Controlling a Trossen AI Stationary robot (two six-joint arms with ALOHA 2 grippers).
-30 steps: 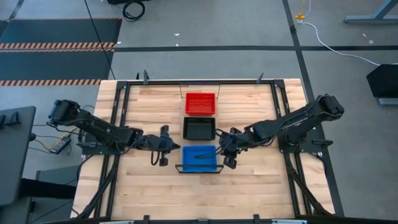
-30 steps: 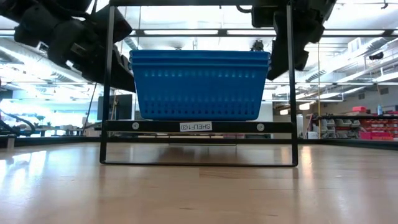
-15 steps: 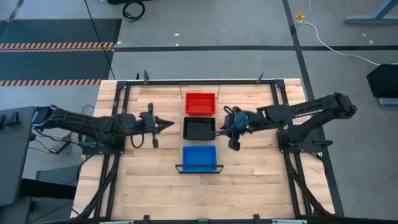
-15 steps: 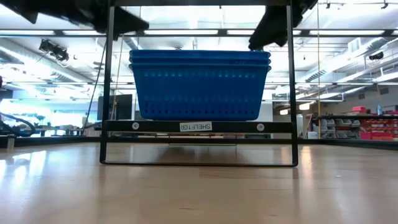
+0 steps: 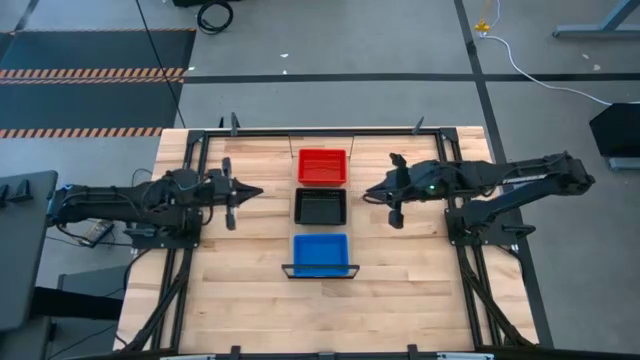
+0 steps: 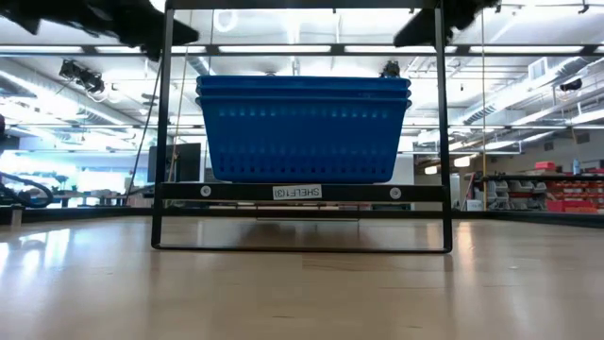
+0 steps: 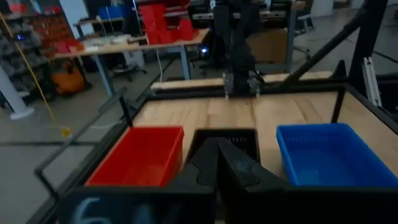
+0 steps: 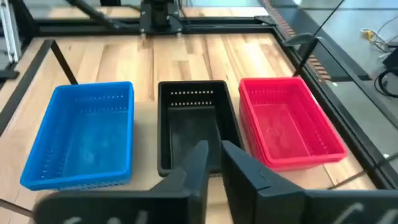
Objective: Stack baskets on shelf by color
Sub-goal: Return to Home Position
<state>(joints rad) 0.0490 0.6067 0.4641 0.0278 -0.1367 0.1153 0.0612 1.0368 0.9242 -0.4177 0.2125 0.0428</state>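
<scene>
Three basket stacks stand in a row on the shelf (image 5: 320, 273): red (image 5: 322, 167) at the far end, black (image 5: 320, 206) in the middle, blue (image 5: 320, 253) at the near end, inside the black frame (image 6: 302, 192). The low view shows the blue stack (image 6: 302, 127) with nested rims. My left gripper (image 5: 257, 190) is shut and empty, left of the black stack and pointing at it; its wrist view (image 7: 217, 148) looks over all three stacks. My right gripper (image 5: 369, 194) is nearly shut and empty, right of the black stack (image 8: 193, 124).
Bare planked table top (image 5: 240, 290) lies on both sides of the shelf and in front of it. A black metal frame (image 5: 320, 131) runs around the table's edges. Workshop benches and shelves show in the room behind.
Both grippers have drawn back from the two sides of the blue stack, going up and toward the far edge. The left one has gone a little left, the right one a little right. They now flank the black stack. The baskets have stayed put.
</scene>
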